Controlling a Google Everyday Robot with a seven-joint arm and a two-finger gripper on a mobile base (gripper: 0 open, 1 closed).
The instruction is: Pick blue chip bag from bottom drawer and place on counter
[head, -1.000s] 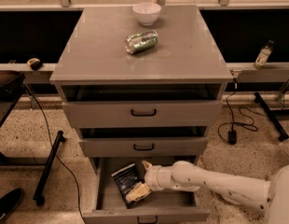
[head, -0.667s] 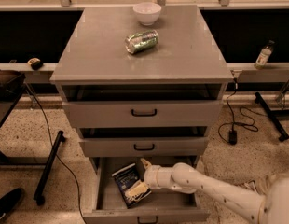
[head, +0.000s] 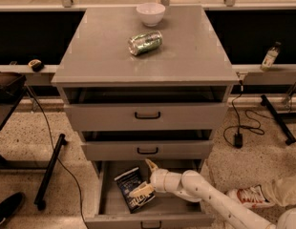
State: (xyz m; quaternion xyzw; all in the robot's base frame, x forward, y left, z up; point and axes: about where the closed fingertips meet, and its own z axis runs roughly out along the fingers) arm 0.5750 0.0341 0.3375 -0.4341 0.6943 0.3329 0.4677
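The blue chip bag [head: 133,189] lies flat on the floor of the open bottom drawer [head: 110,209], left of centre. My gripper [head: 145,177] reaches into the drawer from the right on a white arm. It is open: one finger [head: 151,165] points up toward the back, the other [head: 141,190] lies over the bag's right edge. The counter [head: 186,51] is the grey cabinet top above.
A crushed green-silver can [head: 145,42] and a white bowl [head: 150,13] sit on the counter. The two upper drawers [head: 148,116] stand slightly open above the arm. A black pole [head: 50,171] and cables lie on the floor to the left. A bottle [head: 269,57] stands at the right.
My gripper has moved a little left, closer over the bag's right side. The bag has not visibly moved.
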